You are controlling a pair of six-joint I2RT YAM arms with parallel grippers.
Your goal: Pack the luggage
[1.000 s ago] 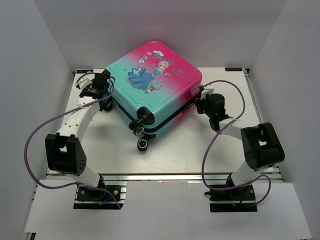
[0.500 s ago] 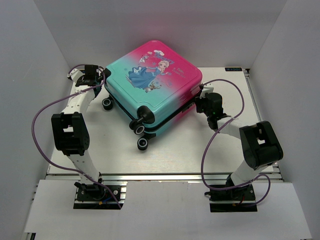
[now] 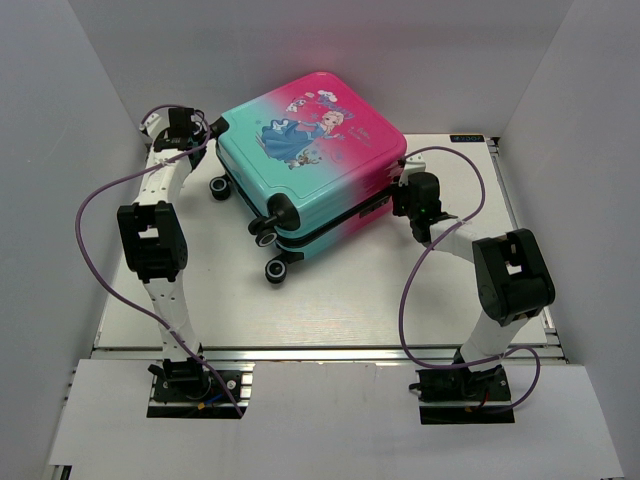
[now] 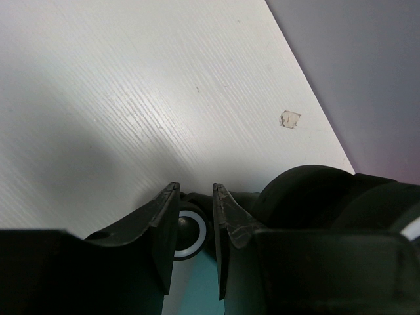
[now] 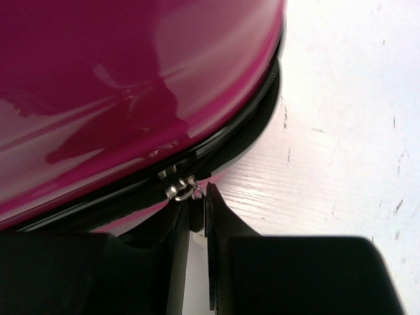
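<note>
Right claw (image 5: 197, 195) pinches zipper pull (image 5: 178, 191) (small, silver) on luggage (image 5: 98, 79).

The right gripper (image 5: 197, 198) rises from the bottom edge, its two dark fingers standing close together with only a thin pale slit between them. Right at their tips sits a small metal zipper pull (image 5: 178, 190), hanging from the black zipper band (image 5: 252, 115) that curves along the edge of the luggage (image 5: 98, 65). Whether the pull is actually clamped cannot be told. The glossy magenta shell fills the upper left, carrying dark reflections. The white table (image 5: 348, 131), faintly scuffed, shows on the right.
</note>
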